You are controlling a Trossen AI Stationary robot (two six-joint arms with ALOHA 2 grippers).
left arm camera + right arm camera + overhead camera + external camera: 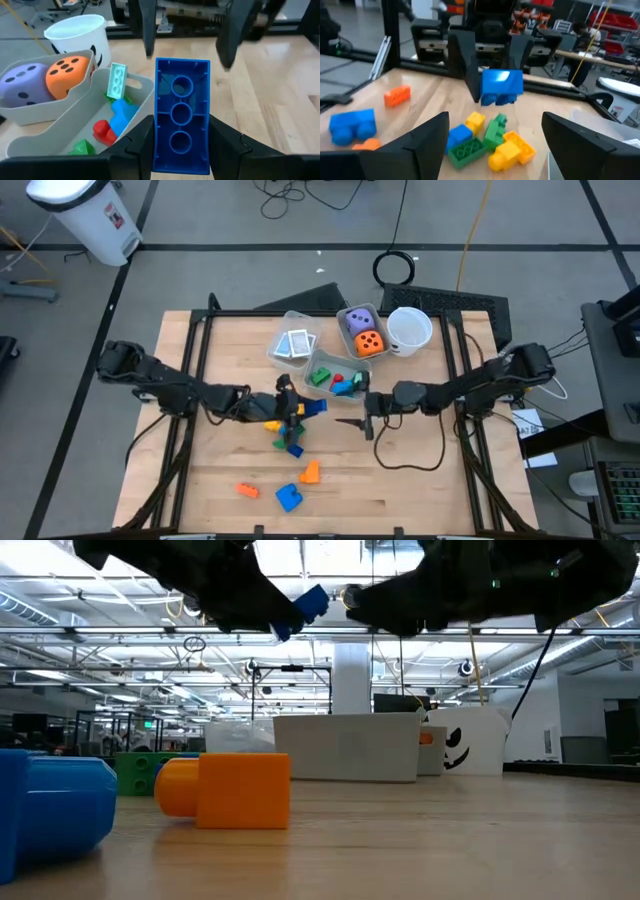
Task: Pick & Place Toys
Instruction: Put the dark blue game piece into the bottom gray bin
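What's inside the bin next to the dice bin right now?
The grey bin holds a pale green block, a blue piece, a red one and a green one. Its near wall hides anything lower.

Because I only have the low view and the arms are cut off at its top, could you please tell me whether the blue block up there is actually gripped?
Observer: Yes, the left gripper is shut on the blue block, with one finger on each long side.
Operator: Thank you. Is the right gripper holding anything?
Observer: No, the right gripper is open and empty, and it faces the left one across the block.
Operator: And what is on the table near the lifted block?
Observer: A small pile of yellow, green and blue blocks lies on the table close beneath the left gripper.
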